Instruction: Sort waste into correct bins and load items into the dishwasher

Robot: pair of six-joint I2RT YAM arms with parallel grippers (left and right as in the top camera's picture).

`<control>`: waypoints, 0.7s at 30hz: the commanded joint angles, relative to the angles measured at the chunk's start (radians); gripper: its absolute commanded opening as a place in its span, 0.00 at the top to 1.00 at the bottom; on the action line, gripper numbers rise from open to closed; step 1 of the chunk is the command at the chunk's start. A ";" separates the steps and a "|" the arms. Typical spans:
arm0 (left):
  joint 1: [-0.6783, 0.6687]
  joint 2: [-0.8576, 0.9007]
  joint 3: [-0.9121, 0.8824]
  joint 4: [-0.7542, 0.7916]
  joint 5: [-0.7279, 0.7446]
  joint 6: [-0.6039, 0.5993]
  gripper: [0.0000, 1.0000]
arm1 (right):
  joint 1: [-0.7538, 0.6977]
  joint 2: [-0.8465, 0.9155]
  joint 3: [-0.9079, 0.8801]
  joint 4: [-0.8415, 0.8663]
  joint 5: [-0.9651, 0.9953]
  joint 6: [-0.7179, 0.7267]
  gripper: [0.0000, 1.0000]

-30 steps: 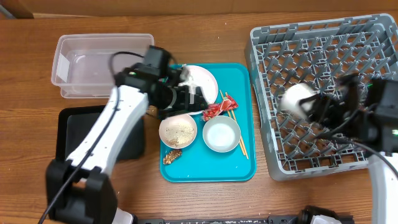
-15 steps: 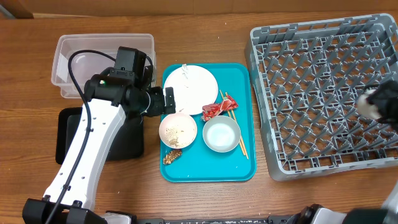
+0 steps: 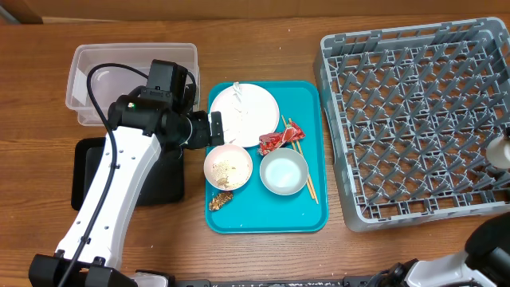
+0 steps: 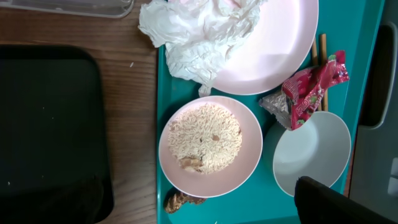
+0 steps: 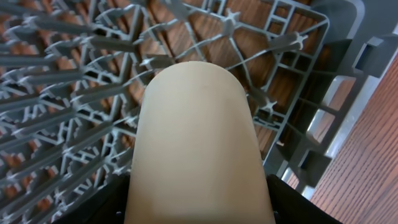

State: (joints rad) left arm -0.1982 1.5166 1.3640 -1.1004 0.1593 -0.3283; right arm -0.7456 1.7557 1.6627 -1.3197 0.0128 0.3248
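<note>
My left gripper [image 3: 213,129] hovers open and empty at the left edge of the teal tray [image 3: 267,219]. One of its dark fingers [image 4: 336,202] shows in the left wrist view. On the tray are a white-pinkish plate [image 3: 256,112] with a crumpled napkin [image 4: 199,31], a red wrapper [image 3: 275,142], a bowl of rice [image 3: 228,167], an empty white bowl [image 3: 284,171], a brown lump [image 3: 221,201] and chopsticks [image 3: 309,179]. My right gripper [image 5: 199,208] is shut on the white cup [image 5: 196,143] over the grey rack [image 3: 398,104], near its right edge.
The clear tub [image 3: 96,60] stands at the back left. The black tray [image 3: 92,171] lies in front of it, partly under my left arm. The wooden table [image 3: 263,48] shows around them.
My right arm has carried the cup from the rack's middle to its right edge. My left arm pulled back left off the plate, then held still.
</note>
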 commanded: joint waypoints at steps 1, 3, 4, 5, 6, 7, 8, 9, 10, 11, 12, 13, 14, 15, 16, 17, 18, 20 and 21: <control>0.005 -0.006 0.013 0.000 -0.013 0.026 0.00 | -0.016 0.016 0.027 0.010 0.012 0.017 0.56; 0.005 -0.006 0.013 0.000 -0.013 0.026 0.00 | -0.021 0.023 0.027 0.013 0.012 0.017 0.44; 0.005 -0.006 0.013 0.000 -0.013 0.026 0.00 | -0.021 0.025 0.027 0.011 0.012 0.017 0.31; 0.005 -0.006 0.013 0.000 -0.013 0.026 0.00 | -0.021 0.025 0.027 0.008 0.011 0.017 0.15; 0.005 -0.006 0.013 0.000 -0.013 0.026 0.00 | -0.021 0.025 0.027 0.010 0.011 0.017 0.02; 0.005 -0.006 0.013 0.000 -0.013 0.025 0.00 | -0.021 0.025 0.027 0.013 0.005 0.017 0.00; 0.005 -0.006 0.013 0.001 -0.012 0.025 0.00 | -0.021 0.025 0.027 0.017 -0.008 0.017 0.00; 0.005 -0.006 0.013 0.001 -0.012 0.025 0.00 | -0.021 0.025 0.027 0.021 -0.027 0.017 0.00; 0.005 -0.006 0.013 0.001 -0.013 0.026 0.00 | -0.021 0.025 0.027 0.027 -0.048 0.017 0.00; 0.005 -0.006 0.013 0.001 -0.013 0.026 0.00 | -0.021 0.025 0.027 0.030 -0.070 0.016 0.00; 0.005 -0.006 0.013 0.001 -0.013 0.026 0.00 | -0.021 0.025 0.027 0.031 -0.090 0.016 0.00; 0.005 -0.006 0.013 0.001 -0.012 0.026 0.00 | -0.021 0.025 0.027 0.031 -0.102 0.016 0.00; 0.005 -0.006 0.013 0.001 -0.012 0.026 0.00 | -0.021 0.025 0.027 0.030 -0.108 0.016 0.00; 0.005 -0.006 0.013 0.001 -0.012 0.026 0.00 | -0.020 0.025 0.027 0.028 -0.114 0.016 0.00; 0.005 -0.006 0.013 0.001 -0.012 0.026 0.00 | -0.019 0.025 0.027 0.027 -0.121 0.016 0.00; 0.005 -0.006 0.013 0.001 -0.012 0.026 0.00 | -0.019 0.025 0.027 0.025 -0.135 0.014 0.00; 0.005 -0.006 0.013 0.001 -0.012 0.025 0.00 | -0.018 0.025 0.027 0.024 -0.151 0.003 0.00; 0.005 -0.006 0.013 0.001 -0.012 0.026 0.00 | -0.014 0.025 0.027 0.022 -0.198 -0.018 0.00; 0.005 -0.006 0.013 0.001 -0.012 0.026 0.00 | -0.012 0.025 0.027 0.019 -0.235 -0.033 0.00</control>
State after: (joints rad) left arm -0.1982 1.5166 1.3640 -1.1000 0.1593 -0.3283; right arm -0.7639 1.7782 1.6627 -1.3010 -0.1287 0.3264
